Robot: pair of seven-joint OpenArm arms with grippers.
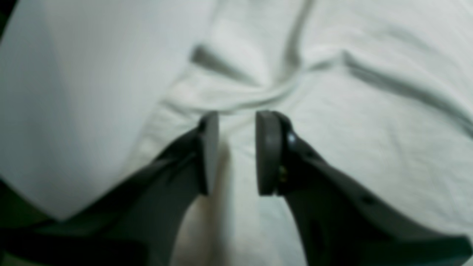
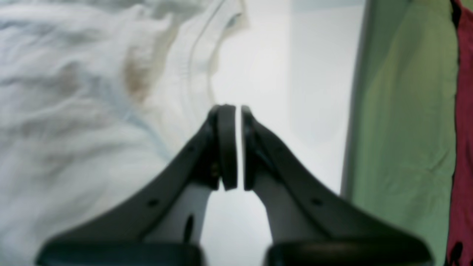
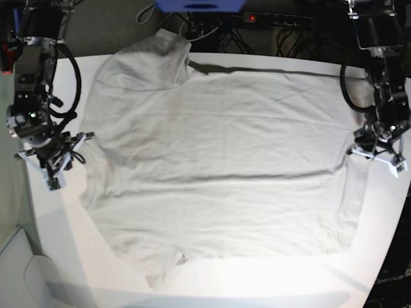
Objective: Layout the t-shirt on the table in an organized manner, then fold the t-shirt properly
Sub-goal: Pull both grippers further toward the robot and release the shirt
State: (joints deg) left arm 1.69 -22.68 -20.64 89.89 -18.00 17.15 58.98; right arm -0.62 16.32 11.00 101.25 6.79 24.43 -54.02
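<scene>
The light grey-beige t-shirt (image 3: 218,160) lies spread nearly flat over the white table (image 3: 270,282), sleeves toward the left of the base view, hem toward the right. My left gripper (image 1: 236,118) hovers open over the wrinkled shirt (image 1: 369,129) near its edge, nothing between the pads; in the base view the left gripper (image 3: 376,154) is at the shirt's right edge. My right gripper (image 2: 239,109) is shut and empty above bare table (image 2: 277,74), just beside the shirt (image 2: 74,111). From the base camera the right gripper (image 3: 58,167) sits by the left sleeve.
A power strip (image 3: 270,19) and cables lie beyond the table's far edge. A green surface (image 2: 402,111) and a red object (image 2: 463,129) lie past the table edge in the right wrist view. Bare table (image 1: 74,92) shows left of the left gripper.
</scene>
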